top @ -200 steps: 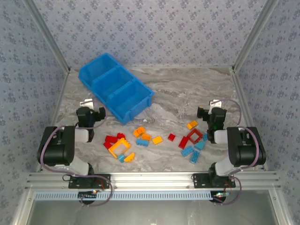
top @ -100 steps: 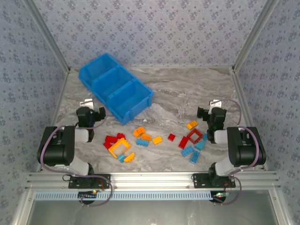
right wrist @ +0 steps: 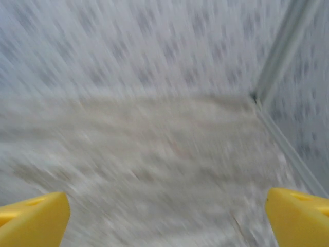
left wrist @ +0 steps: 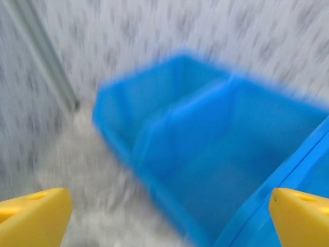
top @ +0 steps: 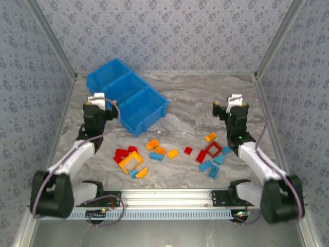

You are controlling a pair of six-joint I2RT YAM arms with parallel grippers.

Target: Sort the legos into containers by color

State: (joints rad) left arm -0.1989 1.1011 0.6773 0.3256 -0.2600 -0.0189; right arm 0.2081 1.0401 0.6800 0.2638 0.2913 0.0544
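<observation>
Both arms are stretching out from the folded pose of a second ago, carrying the grippers forward above the table (top: 190,98). Now the left gripper (top: 101,101) is hovering just beside the near-left wall of the blue bin (top: 149,114), fingers spread wide around nothing, its blurred compartments lying straight ahead. With fingers likewise spread, the right gripper (top: 230,105) is facing bare marble and a corner post (right wrist: 280,56). Between the arms, the legos (top: 172,153) are lying scattered on the table, nearer the bases than either gripper.
</observation>
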